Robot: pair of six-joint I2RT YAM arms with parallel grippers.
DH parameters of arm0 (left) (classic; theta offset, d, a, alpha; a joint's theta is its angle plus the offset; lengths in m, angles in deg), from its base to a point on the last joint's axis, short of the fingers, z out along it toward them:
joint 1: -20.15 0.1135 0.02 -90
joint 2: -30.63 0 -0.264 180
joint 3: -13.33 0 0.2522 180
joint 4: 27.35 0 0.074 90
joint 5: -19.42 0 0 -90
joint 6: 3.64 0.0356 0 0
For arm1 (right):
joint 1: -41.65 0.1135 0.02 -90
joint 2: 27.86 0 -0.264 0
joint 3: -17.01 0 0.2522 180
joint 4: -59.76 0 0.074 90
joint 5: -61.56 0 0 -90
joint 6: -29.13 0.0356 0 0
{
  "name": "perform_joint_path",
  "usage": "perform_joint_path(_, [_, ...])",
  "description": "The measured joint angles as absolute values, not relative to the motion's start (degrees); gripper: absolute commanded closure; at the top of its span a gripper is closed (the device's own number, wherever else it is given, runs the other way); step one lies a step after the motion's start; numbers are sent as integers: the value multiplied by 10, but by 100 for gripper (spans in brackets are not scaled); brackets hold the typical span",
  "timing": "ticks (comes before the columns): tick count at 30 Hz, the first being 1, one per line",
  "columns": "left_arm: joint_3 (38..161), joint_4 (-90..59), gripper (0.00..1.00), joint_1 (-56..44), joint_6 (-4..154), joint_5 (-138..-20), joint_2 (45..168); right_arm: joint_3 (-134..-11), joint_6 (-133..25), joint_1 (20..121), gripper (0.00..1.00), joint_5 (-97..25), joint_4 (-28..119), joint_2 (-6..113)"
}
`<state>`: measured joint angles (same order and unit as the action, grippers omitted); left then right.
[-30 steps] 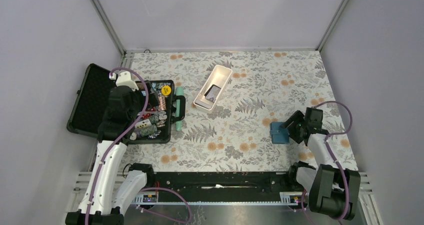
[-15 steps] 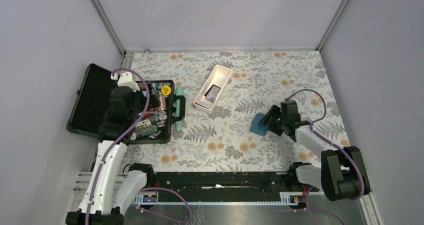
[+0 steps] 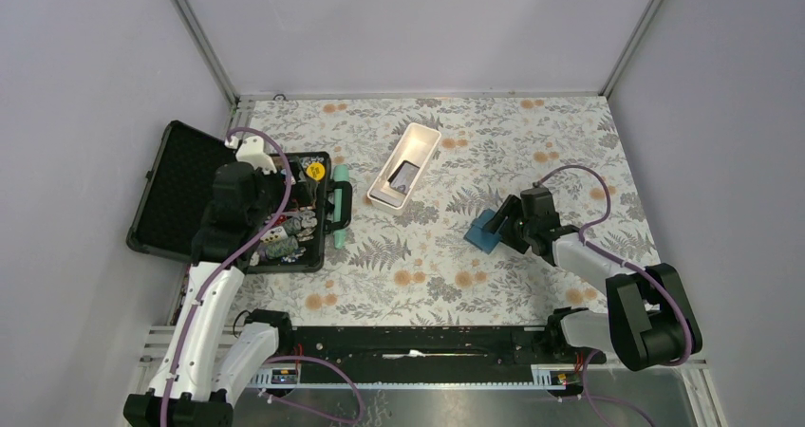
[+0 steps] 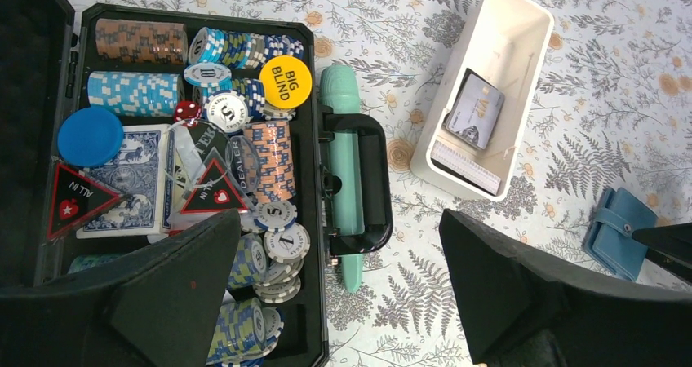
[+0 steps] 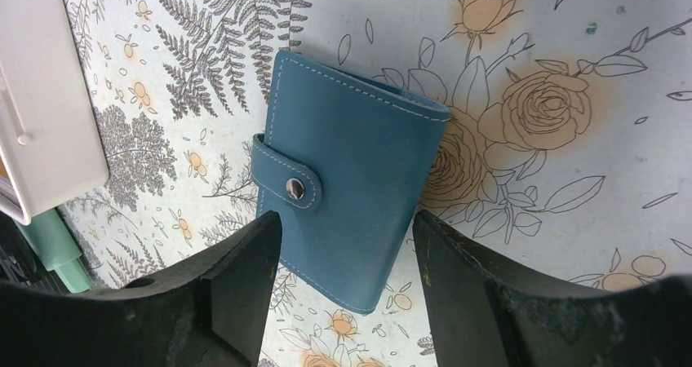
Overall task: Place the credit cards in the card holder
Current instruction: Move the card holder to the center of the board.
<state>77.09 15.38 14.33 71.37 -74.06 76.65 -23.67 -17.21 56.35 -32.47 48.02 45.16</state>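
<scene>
The right claw (image 5: 347,227) grasps the closed card holder (image 5: 367,155) across its width, right of the white tray (image 5: 41,98).

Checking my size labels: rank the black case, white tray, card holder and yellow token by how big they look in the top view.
Largest to smallest:
1. black case
2. white tray
3. card holder
4. yellow token
No two look alike in size.
</scene>
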Motion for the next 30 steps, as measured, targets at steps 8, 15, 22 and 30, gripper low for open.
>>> perform_joint_path(8, [771,153,1,142,714,-749,767,-222,-162,563,37,-299,485,435])
perform_joint_path(15, [771,153,1,135,714,-754,767,-217,-158,563,44,-296,497,440])
perform_joint_path(22, [771,152,1,130,713,-761,766,-217,-154,568,56,-304,529,461])
perform_joint_path(30, [770,150,1,97,676,-771,755,-214,-145,576,96,-306,535,476])
